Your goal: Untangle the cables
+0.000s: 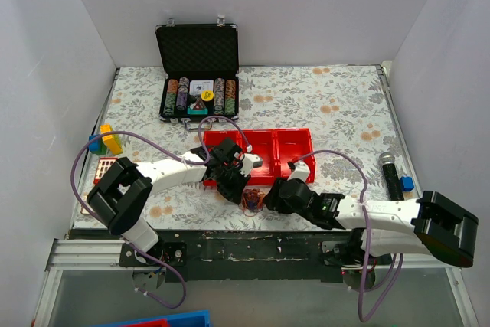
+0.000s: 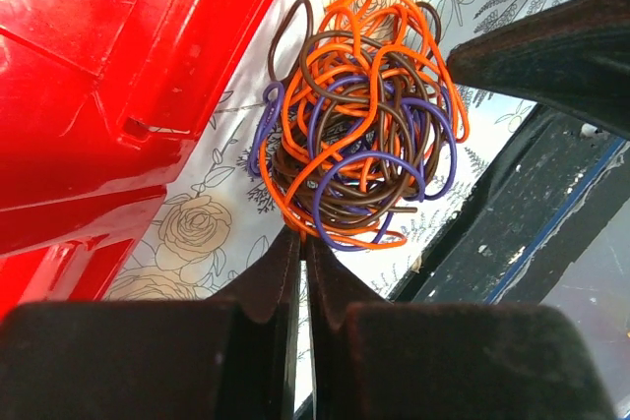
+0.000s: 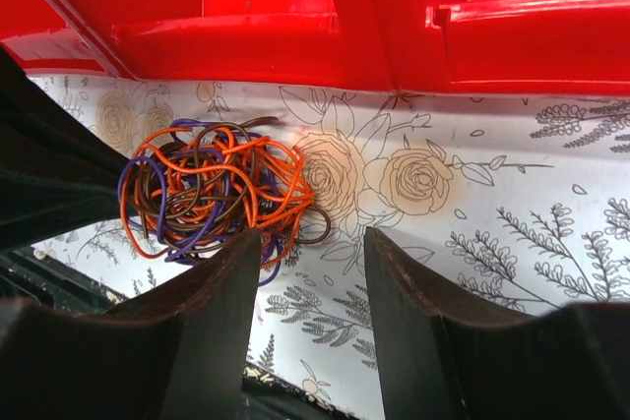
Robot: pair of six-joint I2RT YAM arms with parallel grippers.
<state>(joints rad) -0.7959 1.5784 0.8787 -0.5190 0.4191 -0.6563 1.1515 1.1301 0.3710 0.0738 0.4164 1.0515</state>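
The cables (image 1: 251,201) are a small clump of thin orange, purple and brown wires lying on the floral cloth just in front of the red tray. In the left wrist view the clump (image 2: 359,115) sits right at the tips of my left gripper (image 2: 300,235), whose jaws are pressed together on an orange strand at the clump's near edge. In the right wrist view the clump (image 3: 212,194) lies by the left finger of my right gripper (image 3: 310,243), which is open and empty, with bare cloth between its jaws. In the top view the left gripper (image 1: 232,186) and the right gripper (image 1: 269,197) flank the clump.
A red tray with three compartments stands just behind the clump. An open case of poker chips (image 1: 197,74) is at the back. A black microphone (image 1: 390,174) and a blue block (image 1: 406,184) lie at the right, coloured toys (image 1: 107,140) at the left. The table's black front edge (image 1: 253,223) is close.
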